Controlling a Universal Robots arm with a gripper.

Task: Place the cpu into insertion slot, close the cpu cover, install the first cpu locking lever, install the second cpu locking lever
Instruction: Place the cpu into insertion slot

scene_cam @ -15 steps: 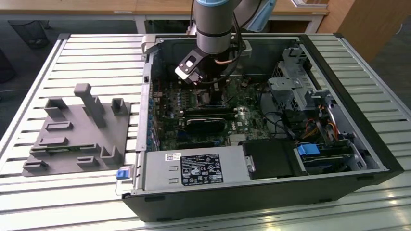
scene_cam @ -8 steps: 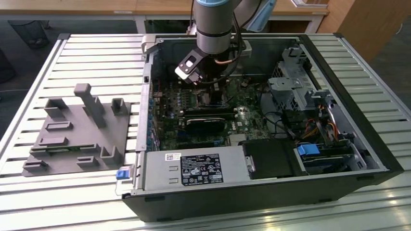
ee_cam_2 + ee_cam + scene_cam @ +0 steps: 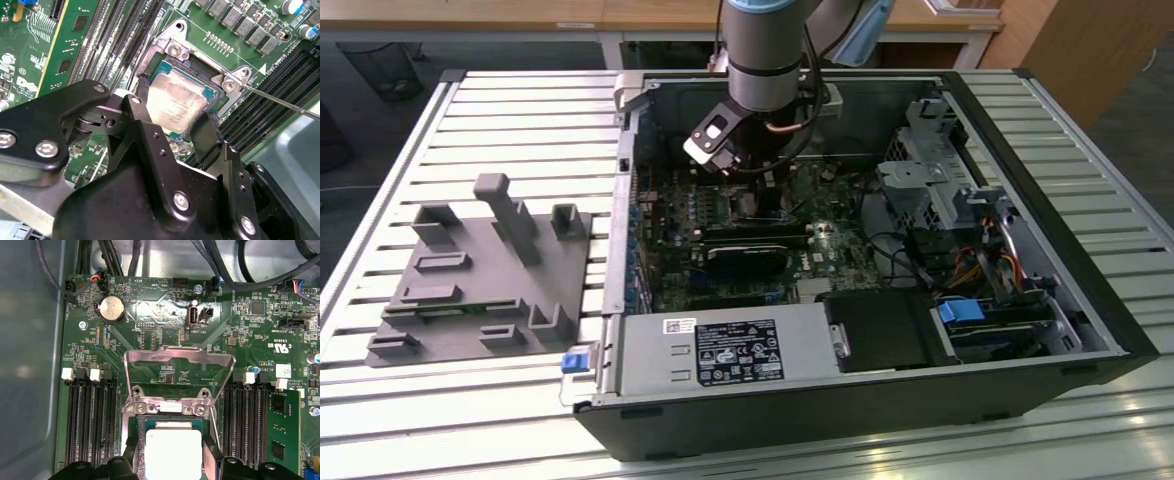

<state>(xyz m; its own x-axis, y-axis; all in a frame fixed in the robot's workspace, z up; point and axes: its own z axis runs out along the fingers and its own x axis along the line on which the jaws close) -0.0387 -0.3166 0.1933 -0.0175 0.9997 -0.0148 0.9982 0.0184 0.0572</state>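
My gripper [image 3: 754, 195] reaches down into the open computer case over the green motherboard [image 3: 720, 270]. In both wrist views the cpu [image 3: 175, 102] [image 3: 172, 450], a small silver square, lies in the black-rimmed insertion slot [image 3: 192, 66] [image 3: 136, 426]. The black fingers [image 3: 142, 97] of my gripper [image 3: 172, 107] [image 3: 172, 462] sit at two opposite sides of the chip, open around it. The cpu cover [image 3: 179, 356], a silvery frame with a square window, stands swung up and open behind the slot. A thin metal locking lever [image 3: 280, 102] juts out sideways from the socket's corner.
Long black memory slots [image 3: 85, 425] flank the socket on both sides, and a green memory module [image 3: 282, 430] stands in one. In the exterior view a grey fixture block [image 3: 480, 270] lies left of the case; the power supply [image 3: 720, 350], drive cage [image 3: 934, 170] and cables [image 3: 974, 270] crowd the inside.
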